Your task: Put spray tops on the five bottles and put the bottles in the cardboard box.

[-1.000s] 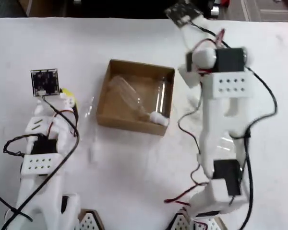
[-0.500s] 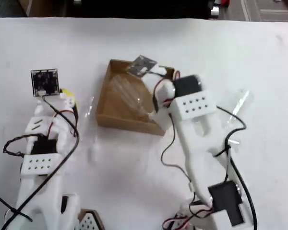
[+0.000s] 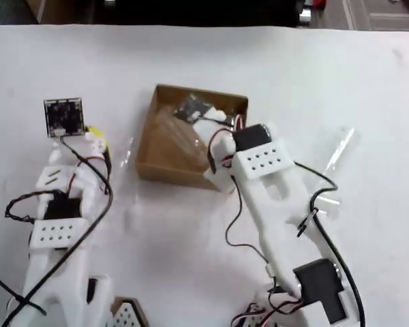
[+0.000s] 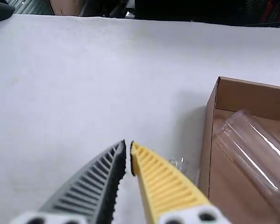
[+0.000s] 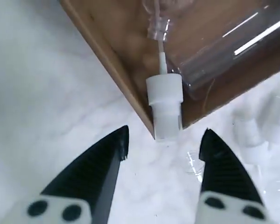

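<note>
Your tally: one box, several white spray tops, two arms.
You can make out clear bottles lying in the box, but they overlap too faintly to count.

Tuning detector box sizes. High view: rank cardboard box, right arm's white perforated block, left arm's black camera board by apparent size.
1. cardboard box, clearly largest.
2-3. white perforated block and black camera board look about alike, both raised nearer the camera; not ranked.
</note>
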Action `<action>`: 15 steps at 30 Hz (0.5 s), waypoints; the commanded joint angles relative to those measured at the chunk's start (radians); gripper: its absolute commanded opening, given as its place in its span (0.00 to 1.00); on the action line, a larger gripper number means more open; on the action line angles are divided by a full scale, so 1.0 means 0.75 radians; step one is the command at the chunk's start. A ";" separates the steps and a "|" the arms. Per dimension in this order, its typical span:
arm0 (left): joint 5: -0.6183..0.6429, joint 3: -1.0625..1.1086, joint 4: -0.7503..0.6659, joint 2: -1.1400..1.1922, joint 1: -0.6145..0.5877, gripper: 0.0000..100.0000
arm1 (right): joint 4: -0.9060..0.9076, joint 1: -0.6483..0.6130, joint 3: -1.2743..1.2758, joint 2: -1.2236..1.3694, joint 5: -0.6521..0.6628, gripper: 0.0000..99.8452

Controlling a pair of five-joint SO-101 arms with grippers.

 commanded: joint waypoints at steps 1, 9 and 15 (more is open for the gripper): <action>0.002 -0.008 -0.033 -0.017 -0.017 0.03 | -0.032 -0.005 -0.006 0.064 0.088 0.22; 0.002 -0.008 -0.033 -0.017 -0.017 0.03 | -0.060 0.085 -0.080 0.193 0.100 0.07; 0.002 -0.008 -0.035 -0.017 -0.017 0.03 | -0.026 0.089 -0.117 0.148 0.102 0.02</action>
